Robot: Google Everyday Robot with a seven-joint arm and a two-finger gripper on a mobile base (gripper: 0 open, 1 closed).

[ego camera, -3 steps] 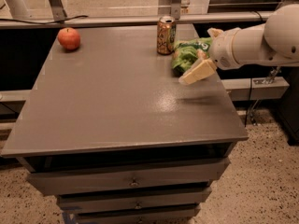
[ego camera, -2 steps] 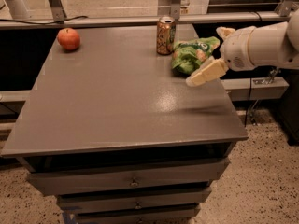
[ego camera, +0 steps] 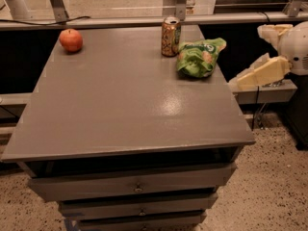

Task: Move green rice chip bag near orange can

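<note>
Green rice chip bag — lying crumpled on the desk, in the far-right part, close to the right edge and just right of the orange can. Hard to say whether bag and can touch or sit barely apart. Can upright near the far edge, silver top up.

Gripper off the desk altogether, out past the right edge and apart from the bag, with pale fingers spread and nothing between them. Below it, a grey ledge running alongside the desk.

Red apple alone at the far-left corner, well apart from can and bag. Whole middle and near half of the desk top bare, right out to the front, left and near-right edges — plenty of room there. Metal rail running along just behind the far edge.

Under the top, a dark open slot, contents not visible. Beneath that, three stacked drawers, all pushed in, each with a small knob; nothing of their insides on show. Speckled floor around the base.
</note>
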